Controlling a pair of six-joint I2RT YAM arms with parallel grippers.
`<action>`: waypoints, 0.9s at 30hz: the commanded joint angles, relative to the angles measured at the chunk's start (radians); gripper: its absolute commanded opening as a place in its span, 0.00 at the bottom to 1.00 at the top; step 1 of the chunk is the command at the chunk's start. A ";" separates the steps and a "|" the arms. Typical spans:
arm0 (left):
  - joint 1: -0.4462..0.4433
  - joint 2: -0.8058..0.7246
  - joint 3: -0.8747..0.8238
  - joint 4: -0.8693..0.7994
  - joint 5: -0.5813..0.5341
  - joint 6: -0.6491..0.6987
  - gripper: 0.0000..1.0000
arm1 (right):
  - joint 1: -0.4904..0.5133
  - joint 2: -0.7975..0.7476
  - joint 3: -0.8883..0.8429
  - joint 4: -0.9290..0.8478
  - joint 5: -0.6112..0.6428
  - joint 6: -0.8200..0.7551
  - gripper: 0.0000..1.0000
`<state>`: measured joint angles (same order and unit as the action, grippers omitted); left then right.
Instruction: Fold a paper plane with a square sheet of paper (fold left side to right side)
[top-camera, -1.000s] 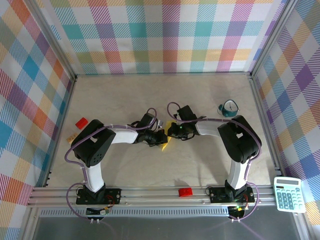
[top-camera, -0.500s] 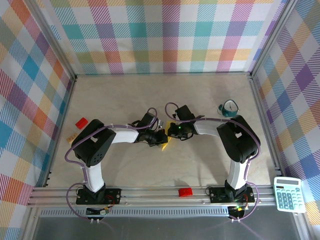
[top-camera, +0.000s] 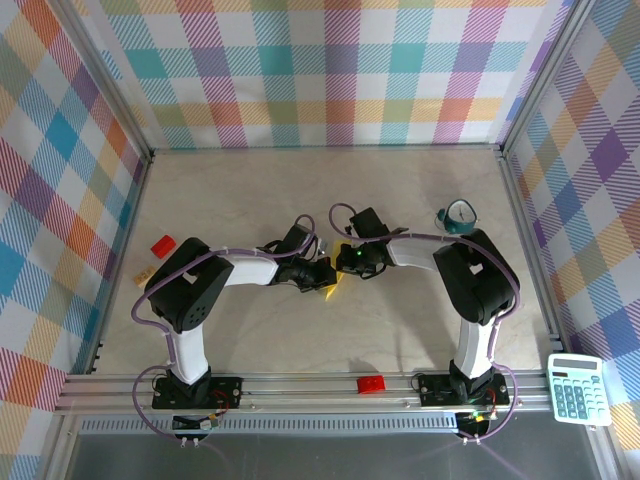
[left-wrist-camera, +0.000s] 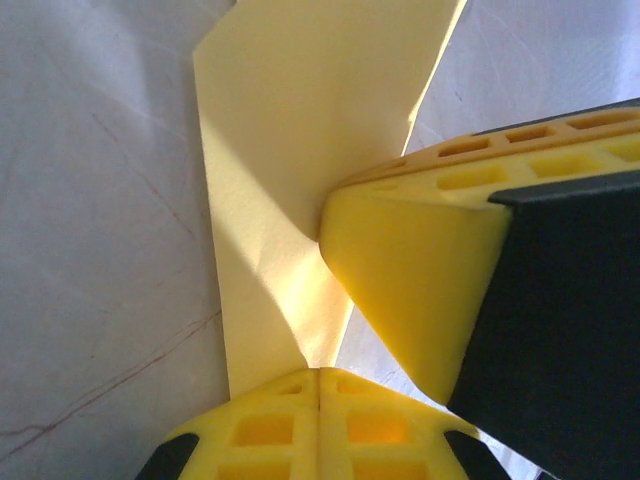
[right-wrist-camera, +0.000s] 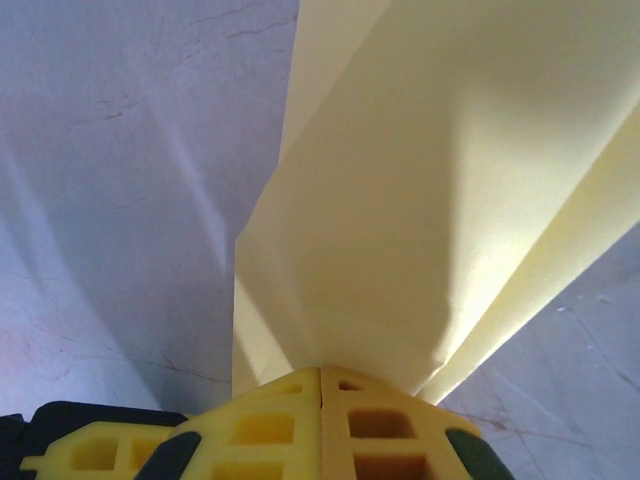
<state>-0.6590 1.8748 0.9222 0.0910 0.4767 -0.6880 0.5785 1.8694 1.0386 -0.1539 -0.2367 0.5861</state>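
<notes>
We've nudged our right hand (right-wrist-camera: 320, 372) slightly across the paper (right-wrist-camera: 400, 190), clamped on it. Our left hand (left-wrist-camera: 318, 375) pinches it too. The fold's barely advanced.

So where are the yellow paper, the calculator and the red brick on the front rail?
yellow paper (left-wrist-camera: 290, 130): left wrist view, its flat upper face.
calculator (top-camera: 580, 398): top view, its keypad.
red brick on the front rail (top-camera: 371, 384): top view, its middle.

Resting at the left of the table (top-camera: 300, 190): a red brick (top-camera: 162, 244), a small tan block (top-camera: 145, 271) near it. At right, a teal round object (top-camera: 458, 217) (kind unclear). On the near rail (top-camera: 290, 385), a second red brick (top-camera: 371, 384); beyond its right end, a calculator (top-camera: 578, 389).
</notes>
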 joint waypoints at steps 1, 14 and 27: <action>-0.016 0.089 -0.051 -0.190 -0.119 -0.003 0.00 | -0.045 0.042 0.013 -0.019 0.098 -0.025 0.04; -0.017 0.089 -0.054 -0.187 -0.119 -0.008 0.00 | -0.127 0.058 0.047 0.003 0.073 -0.041 0.04; -0.017 0.089 -0.064 -0.149 -0.105 -0.030 0.00 | -0.140 -0.075 0.034 0.014 -0.025 -0.036 0.04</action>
<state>-0.6609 1.8824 0.9245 0.1196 0.4625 -0.7074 0.4358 1.8599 1.0855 -0.1543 -0.2218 0.5594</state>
